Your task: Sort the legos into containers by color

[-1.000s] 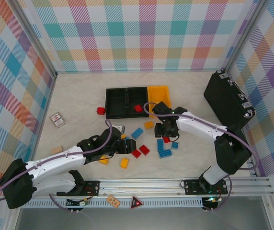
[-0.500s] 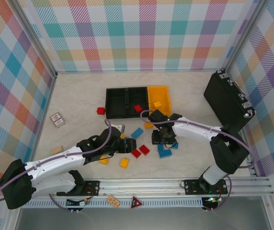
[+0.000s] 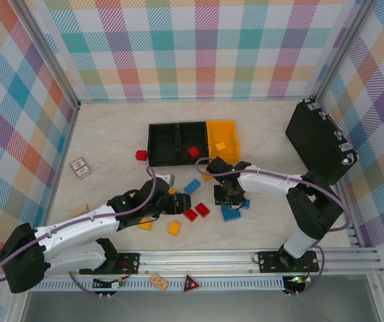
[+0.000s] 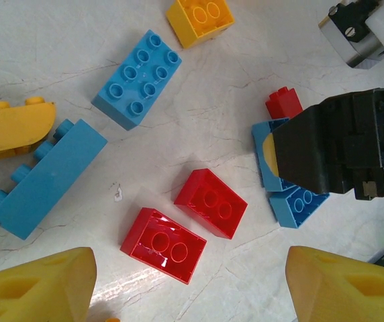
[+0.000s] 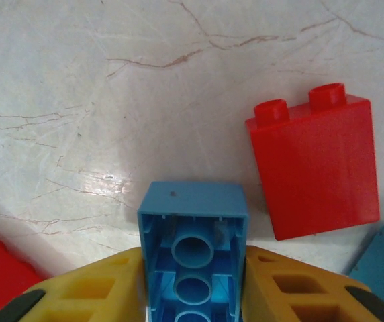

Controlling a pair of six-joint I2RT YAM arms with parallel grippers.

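1. Blue lego (image 5: 192, 228) is now sitting tight between the right fingers (image 5: 88, 295). A second ago those fingers were wider and were hanging a little way off. Now they are squeezing in on it.
2. I am thinking the grab is done and the lift is coming next. I cannot tell if the lego is leaving the table (image 5: 111, 80) yet.
3. One yellow finger is touching each side of the blue lego, and its hollow bottom is facing back between them. A tall red lego (image 5: 316, 168) is lying just beside the right-hand finger, not touching it.
4. The left fingers (image 4: 37, 288) are standing wide apart and holding nothing, same as before. Two flat red legos (image 4: 211, 202) are lying just ahead of their tips.
5. The bins (image 3: 178, 143) are waiting well beyond the right fingers. I am guessing the blue lego is going into a black one.
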